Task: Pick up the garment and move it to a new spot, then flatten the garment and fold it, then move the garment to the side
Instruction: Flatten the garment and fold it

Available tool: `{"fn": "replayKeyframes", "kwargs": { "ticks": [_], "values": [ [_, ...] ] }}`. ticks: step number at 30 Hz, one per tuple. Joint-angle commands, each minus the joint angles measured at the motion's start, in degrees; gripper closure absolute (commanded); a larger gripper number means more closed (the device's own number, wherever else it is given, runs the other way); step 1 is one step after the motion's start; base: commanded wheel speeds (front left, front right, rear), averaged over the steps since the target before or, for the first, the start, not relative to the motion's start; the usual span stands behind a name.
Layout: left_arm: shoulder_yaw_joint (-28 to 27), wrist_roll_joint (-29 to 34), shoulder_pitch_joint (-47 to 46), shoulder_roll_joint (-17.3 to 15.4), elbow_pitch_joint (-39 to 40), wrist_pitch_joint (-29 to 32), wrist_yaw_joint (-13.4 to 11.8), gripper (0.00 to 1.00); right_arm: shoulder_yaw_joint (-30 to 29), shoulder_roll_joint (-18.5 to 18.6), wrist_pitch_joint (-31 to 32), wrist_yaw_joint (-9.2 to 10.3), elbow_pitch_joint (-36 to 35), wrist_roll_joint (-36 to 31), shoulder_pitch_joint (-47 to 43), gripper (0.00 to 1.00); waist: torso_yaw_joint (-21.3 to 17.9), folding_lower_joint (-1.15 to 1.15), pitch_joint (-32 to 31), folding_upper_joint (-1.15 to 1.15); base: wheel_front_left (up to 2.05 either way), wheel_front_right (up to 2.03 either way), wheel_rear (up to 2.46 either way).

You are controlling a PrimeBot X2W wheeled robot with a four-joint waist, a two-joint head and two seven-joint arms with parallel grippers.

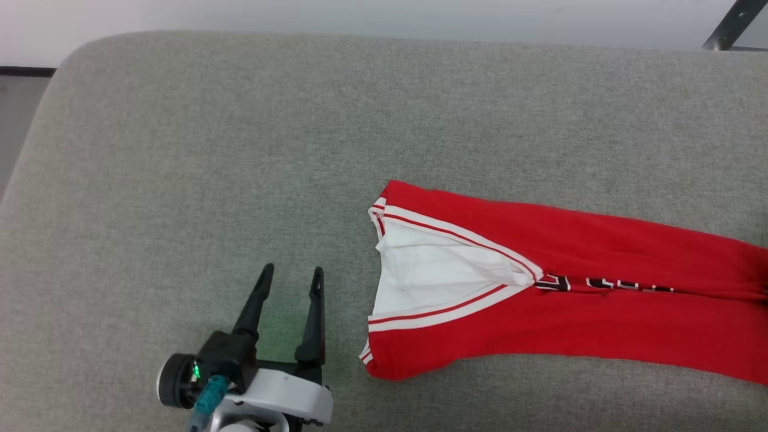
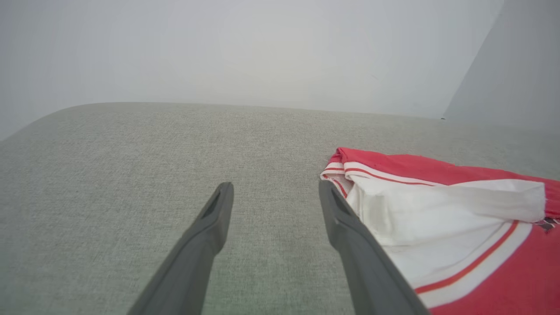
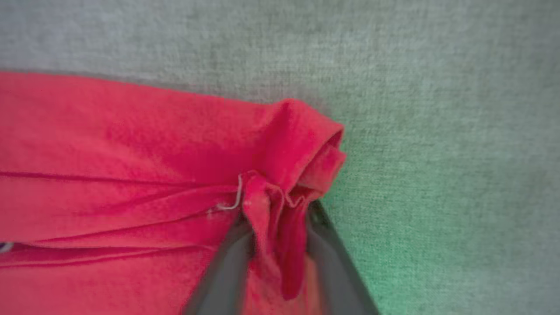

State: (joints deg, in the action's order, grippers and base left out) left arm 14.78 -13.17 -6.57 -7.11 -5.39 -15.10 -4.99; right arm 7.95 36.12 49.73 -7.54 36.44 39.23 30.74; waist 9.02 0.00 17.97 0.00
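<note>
Looking at the garment (image 1: 570,288) first: it's lying on the grey cushion (image 1: 180,150) as a long red strip, folded lengthwise. It sits in the right half, closer to the near edge than the far one, and runs out past the right side of my head view. The neck end points toward the middle of the cushion, with the white inside and striped trim showing and a bit of black-white lettering peeking along the fold.

My right hand (image 3: 280,214) is at the red end of it. A bunched-up wad of fabric is between the two fingers (image 3: 332,262), which are still closing on the cloth.

My left hand (image 1: 293,270) is by the near edge, just left of the neck end and not touching it. Its fingers are spread with nothing between them but bare cushion.
</note>
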Motion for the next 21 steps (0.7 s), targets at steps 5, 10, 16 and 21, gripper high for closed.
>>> {"fn": "replayKeyframes", "kwargs": {
  "ticks": [5, 10, 16, 21],
  "values": [
    [-2.1, 1.8, 0.2, 1.6, -0.7, 0.0, 2.0, 0.00, 1.8, -6.6, 0.5, 0.07, 3.0, 0.8, -8.5, 1.00, -1.0, 0.00, -0.4, 0.00, 0.00, 0.00, 0.00],
    [-3.6, 2.8, 1.0, 2.5, -1.2, 0.0, 3.2, 0.00, -1.8, -5.7, -3.8, 0.11, 1.2, 1.4, -6.3, 1.00, -2.6, 0.00, -1.2, 0.00, 0.00, 0.00, 0.00],
    [-5.5, 3.3, 1.6, 3.1, -1.4, 0.0, 4.4, 0.00, -7.7, -3.1, -9.5, 0.30, 0.7, 1.3, -2.8, 1.00, -4.9, 0.00, -2.1, 0.00, 0.00, 0.00, 0.00],
    [-6.8, 3.8, 2.2, 3.4, -1.6, 0.0, 5.2, 0.00, -11.2, -0.5, -13.3, 0.11, 2.0, -0.4, 0.3, 1.00, -6.4, 0.00, -2.4, 0.00, 0.00, 0.00, 0.00]
  ]
}}
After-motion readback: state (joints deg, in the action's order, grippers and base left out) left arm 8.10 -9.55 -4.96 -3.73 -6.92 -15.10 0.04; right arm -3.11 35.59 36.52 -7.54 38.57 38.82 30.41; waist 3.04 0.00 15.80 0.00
